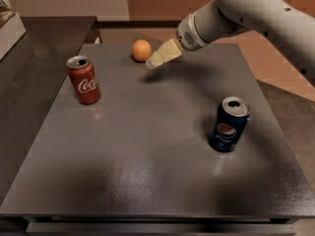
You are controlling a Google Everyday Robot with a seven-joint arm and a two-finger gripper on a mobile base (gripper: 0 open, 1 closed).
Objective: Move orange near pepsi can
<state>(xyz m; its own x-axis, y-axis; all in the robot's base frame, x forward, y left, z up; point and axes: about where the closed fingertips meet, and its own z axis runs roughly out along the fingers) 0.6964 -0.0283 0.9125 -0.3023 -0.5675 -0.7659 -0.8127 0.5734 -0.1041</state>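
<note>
The orange [141,50] sits near the far edge of the dark table [147,156], left of centre. The pepsi can [229,125] stands upright on the right side of the table, well apart from the orange. My gripper [156,61], with cream-coloured fingers, hangs above the table just right of and slightly in front of the orange, reaching in from the upper right. It holds nothing.
A red Coca-Cola can [84,79] stands upright on the left side of the table. A darker counter [34,58] adjoins on the left, with a pale box [11,29] at its far corner.
</note>
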